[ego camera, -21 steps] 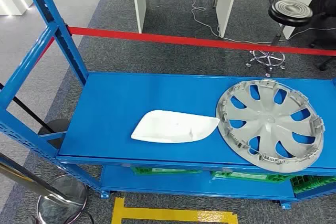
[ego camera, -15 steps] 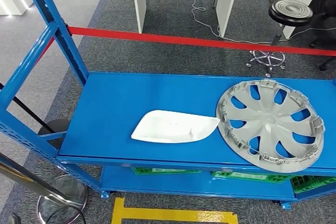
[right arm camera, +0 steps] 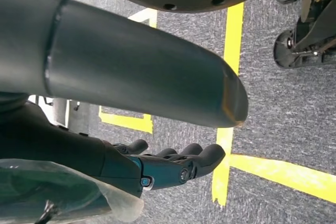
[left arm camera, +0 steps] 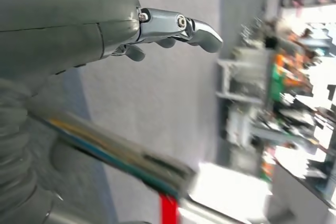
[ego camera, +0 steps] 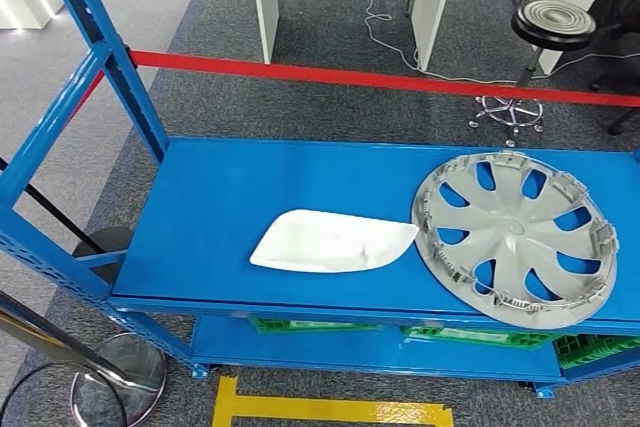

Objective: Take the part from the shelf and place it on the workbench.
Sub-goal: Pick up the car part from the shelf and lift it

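Lying flat on shelf (ego camera: 204,197): white part (ego camera: 332,242), long axis left-right.

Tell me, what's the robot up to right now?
Left hand and right hand both hold nothing, fingers apart. White part lies untouched on the blue shelf, beside the silver wheel cover. Nothing blocking the part.

- The metal shelf (ego camera: 211,197) is bright blue, frame and deck alike.
- The flat pointed plastic part (ego camera: 332,242) is plain white.
- The round spoked wheel cover (ego camera: 515,237) is silver-grey, blue showing through its gaps.
- The barrier tape (ego camera: 362,77) is red.
- The carpet floor (ego camera: 332,112) is speckled dark grey, with yellow floor lines (ego camera: 324,409).
- The crates (ego camera: 483,337) under the deck are green.
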Robot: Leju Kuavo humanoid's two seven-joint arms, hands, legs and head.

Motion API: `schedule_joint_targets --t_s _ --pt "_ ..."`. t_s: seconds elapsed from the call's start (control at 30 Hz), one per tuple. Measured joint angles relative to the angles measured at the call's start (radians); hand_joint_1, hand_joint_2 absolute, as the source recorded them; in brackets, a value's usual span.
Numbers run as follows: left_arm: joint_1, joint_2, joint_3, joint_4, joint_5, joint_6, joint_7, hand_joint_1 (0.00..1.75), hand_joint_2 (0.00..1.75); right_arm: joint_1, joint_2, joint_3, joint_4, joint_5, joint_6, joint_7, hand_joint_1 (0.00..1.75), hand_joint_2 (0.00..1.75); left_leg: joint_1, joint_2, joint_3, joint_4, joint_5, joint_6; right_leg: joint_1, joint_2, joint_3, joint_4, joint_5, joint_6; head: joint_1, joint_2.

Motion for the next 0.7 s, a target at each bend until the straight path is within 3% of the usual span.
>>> schedule_joint_targets --t_s 0.03,0.17,0.37,0.7 --pt "0.002 -0.001 -0.018 -0.029 -0.016 0.0 -0.001 0.0 0.0 0.0 0.001 0.003 0.0 0.0 0.002 0.0 0.0 0.0 0.0 0.0 0.0 0.0 0.0 0.0 0.0 0.0 0.0 0.0 0.0 0.0 0.0 0.0" --pt "0.006 -0.003 -0.097 -0.118 -0.096 0.002 -0.002 0.0 1.75 -0.002 0.003 0.014 0.001 0.003 0.011 0.001 0.0 0.0 0.0 0.0 0.0 0.0 0.0 0.0 0.0 0.0 0.0 0.0 0.0 0.0 0.0 0.0" --pt "0.012 0.014 -0.267 -0.15 -0.192 -0.057 -0.002 0.0 1.75 -0.005 0.004 0.024 0.002 0.012 0.025 0.0 0.0 0.0 0.0 0.0 0.0 0.0 0.0 0.0 0.0 0.0 0.0 0.0 0.0 0.0 0.0 0.0" --pt "-0.072 0.118 -0.522 -0.131 -0.286 -0.268 0.027 0.0 1.75 -0.011 0.002 0.051 0.002 0.033 0.09 -0.004 0.0 0.0 0.0 0.001 0.0 0.0 0.0 0.0 0.0 0.001 0.0 0.0 0.0 0.0 0.0 0.0"
